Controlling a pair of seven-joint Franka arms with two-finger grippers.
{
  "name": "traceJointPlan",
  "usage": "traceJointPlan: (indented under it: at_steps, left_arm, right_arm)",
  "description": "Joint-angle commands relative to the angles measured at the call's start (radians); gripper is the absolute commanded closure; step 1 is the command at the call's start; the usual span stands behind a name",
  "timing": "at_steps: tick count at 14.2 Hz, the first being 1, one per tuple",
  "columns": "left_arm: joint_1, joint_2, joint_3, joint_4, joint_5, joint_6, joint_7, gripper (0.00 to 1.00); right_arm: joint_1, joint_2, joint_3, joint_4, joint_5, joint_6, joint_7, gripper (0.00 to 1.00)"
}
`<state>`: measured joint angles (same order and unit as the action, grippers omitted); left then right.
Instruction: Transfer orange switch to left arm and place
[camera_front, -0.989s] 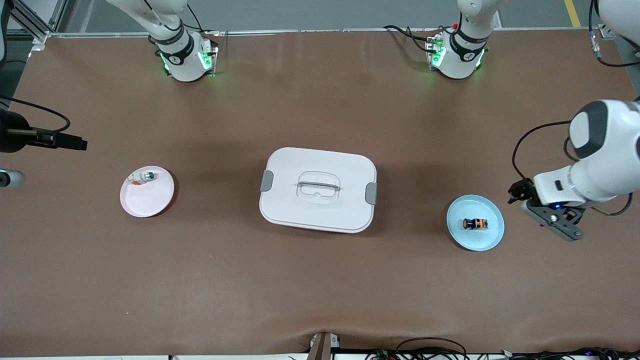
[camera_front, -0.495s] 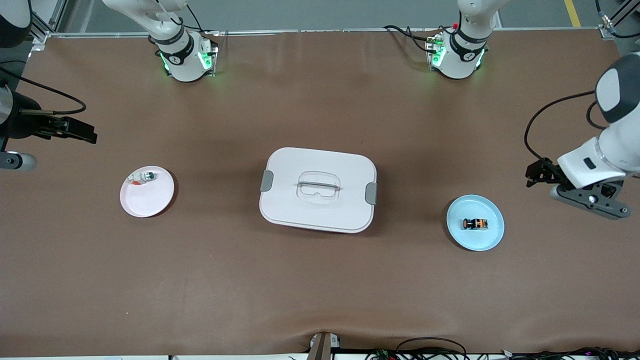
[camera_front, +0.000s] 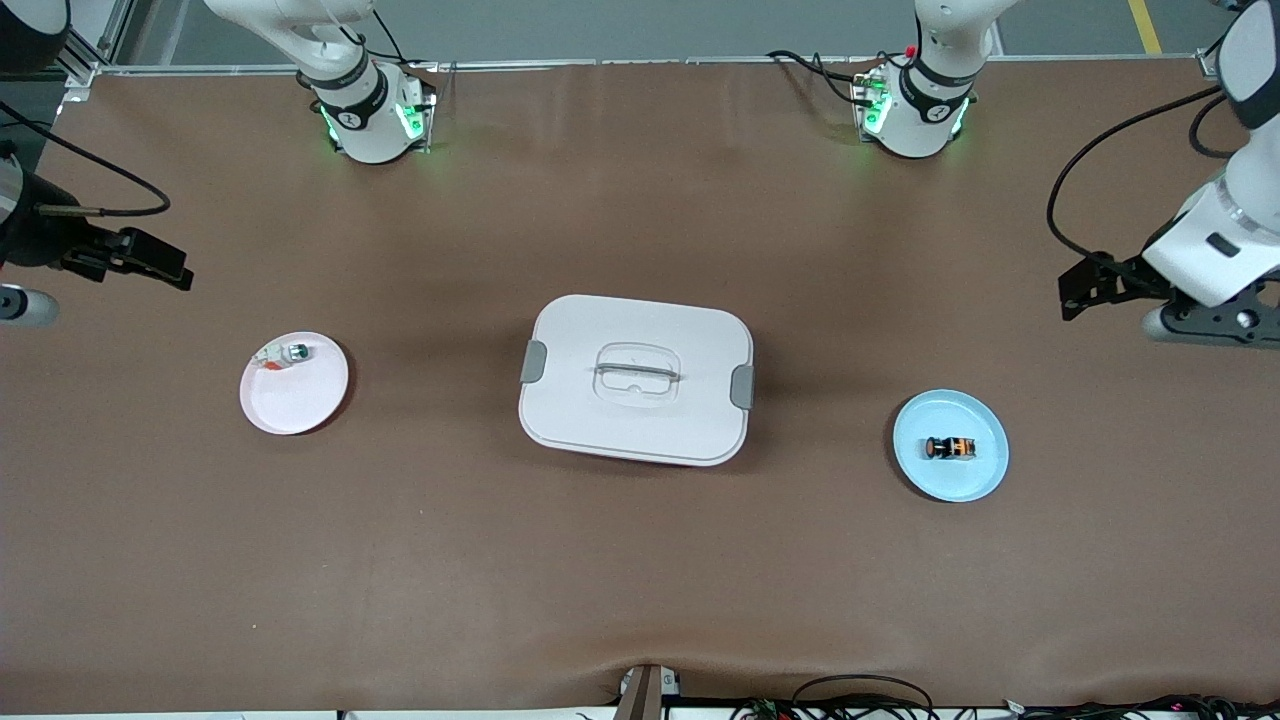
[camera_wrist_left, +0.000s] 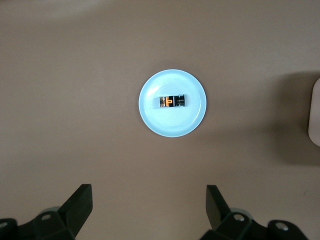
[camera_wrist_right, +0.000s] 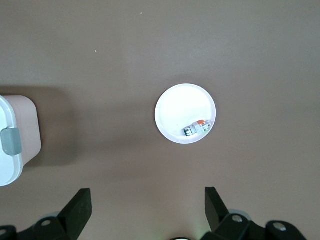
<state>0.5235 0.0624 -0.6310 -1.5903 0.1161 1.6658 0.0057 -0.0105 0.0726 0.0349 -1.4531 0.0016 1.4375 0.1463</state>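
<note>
A: So, where's orange switch (camera_front: 949, 448)?
B: Lying on blue plate (camera_front: 982, 478), toward left arm's end, well apart from box (camera_front: 636, 379).
A: Grippers?
B: Left gripper (camera_wrist_left: 149, 206) and right gripper (camera_wrist_right: 148, 207) both spread wide, holding nothing, up over bare table (camera_front: 640, 580).

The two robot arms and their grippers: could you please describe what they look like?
Both arms are glossy white with dark grey joint bands; their bases glow green. Black cables loop to each wrist. The left gripper and right gripper are black, each with two flat fingers and grey camera brackets at the wrists.

Box (camera_front: 636, 379) mid-table between two plates; switch (camera_front: 949, 448) on one plate (camera_front: 985, 475).
</note>
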Motion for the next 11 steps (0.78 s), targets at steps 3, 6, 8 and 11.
traceJointPlan:
  at_steps: [3, 6, 8, 11]
  left_arm:
    - [-0.174, -0.022, 0.179, 0.058, -0.019, -0.049, 0.003, 0.00]
    - [-0.388, -0.068, 0.426, 0.058, -0.088, -0.121, 0.000, 0.00]
    - [-0.486, -0.093, 0.528, 0.058, -0.111, -0.170, -0.009, 0.00]
    - [-0.554, -0.110, 0.600, 0.059, -0.116, -0.211, -0.010, 0.00]
  right_arm:
    - [0.012, -0.034, -0.018, -0.004, 0.000, 0.009, 0.004, 0.00]
    - [0.001, -0.036, -0.018, 0.017, 0.006, -0.028, 0.004, 0.00]
    - [-0.002, -0.043, -0.039, -0.001, 0.015, -0.026, 0.004, 0.00]
    - [-0.002, -0.076, -0.041, -0.045, 0.018, -0.020, 0.006, 0.00]
